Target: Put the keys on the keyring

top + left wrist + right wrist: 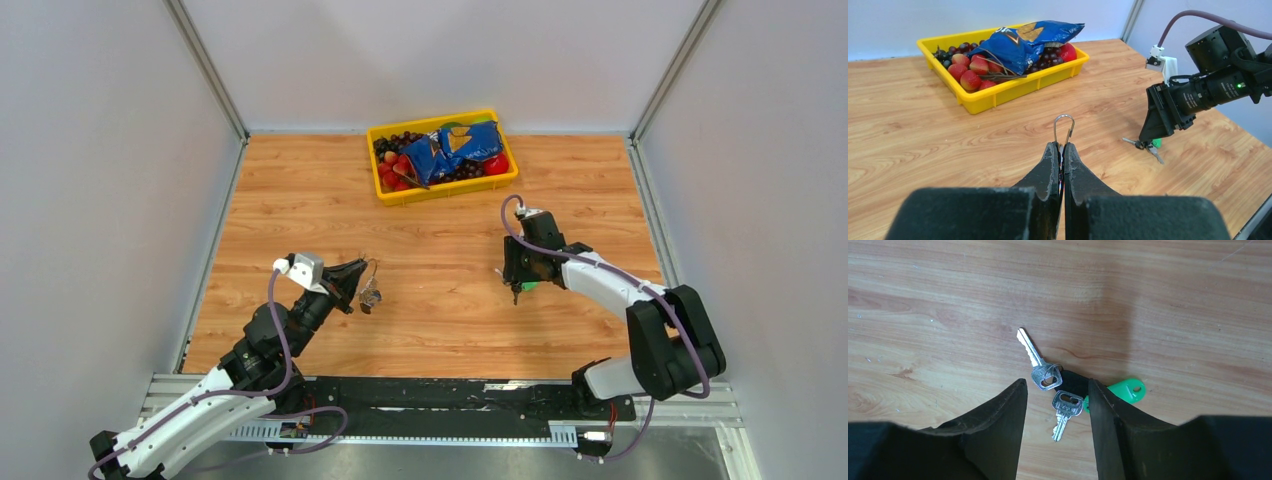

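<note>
Keyring: thin silver wire loop, pinched upright between my left fingers, which are closed tight on its lower part so that only the rounded top stands out past the tips. From above, a small cluster hangs from it well above the desk; it is too small to make out. Keys: two small silvery ones lying flat on the wood over to the right, well apart from the ring, heads close together and blades pointing opposite ways. Green tag: bright plastic, just beside the keys, partly hidden behind one fingertip. My right fingers: partly open, pointing down, one on each side of the keys, gripping nothing. Yellow tray: at the far edge of the desk, holding a crumpled blue snack bag, strawberries and dark grapes.
</note>
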